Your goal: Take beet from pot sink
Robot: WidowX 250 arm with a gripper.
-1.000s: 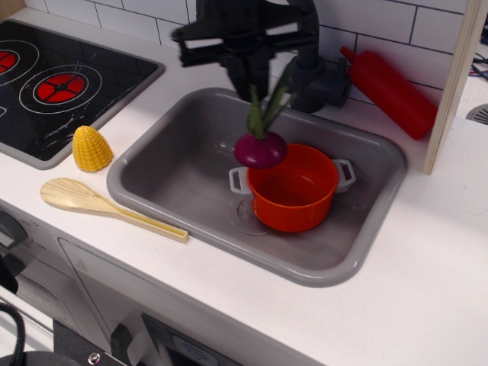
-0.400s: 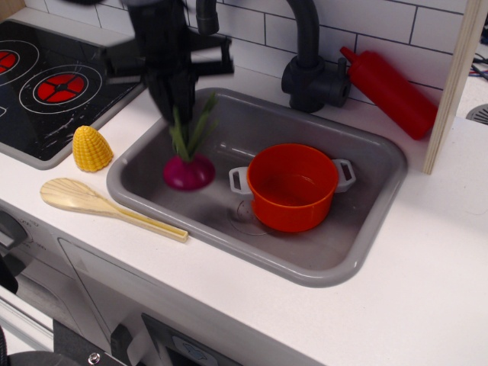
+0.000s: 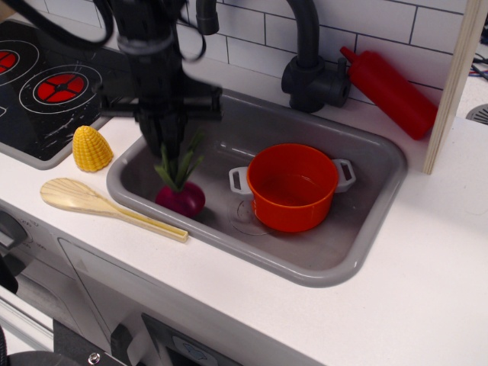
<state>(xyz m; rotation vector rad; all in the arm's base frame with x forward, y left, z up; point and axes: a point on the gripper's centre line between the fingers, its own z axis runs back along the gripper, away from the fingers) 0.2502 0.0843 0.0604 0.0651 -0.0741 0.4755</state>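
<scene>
The beet [image 3: 181, 198], a dark magenta bulb with green leaves, sits low at the left front of the grey sink [image 3: 358, 263], at or just above its floor. My black gripper [image 3: 172, 149] comes down from above and is shut on the beet's leaves. The orange-red pot [image 3: 293, 187] with grey handles stands empty in the middle of the sink, to the right of the beet and apart from it.
A yellow corn piece [image 3: 91, 148] and a wooden spoon [image 3: 99, 204] lie on the white counter left of the sink. The black stovetop [image 3: 46, 84] is at the far left. A black faucet [image 3: 309, 69] and a red bottle [image 3: 389, 90] stand behind the sink.
My gripper has carried the beet from above the pot's left rim leftward and down to the sink's left front part. The pot has stayed in place.
</scene>
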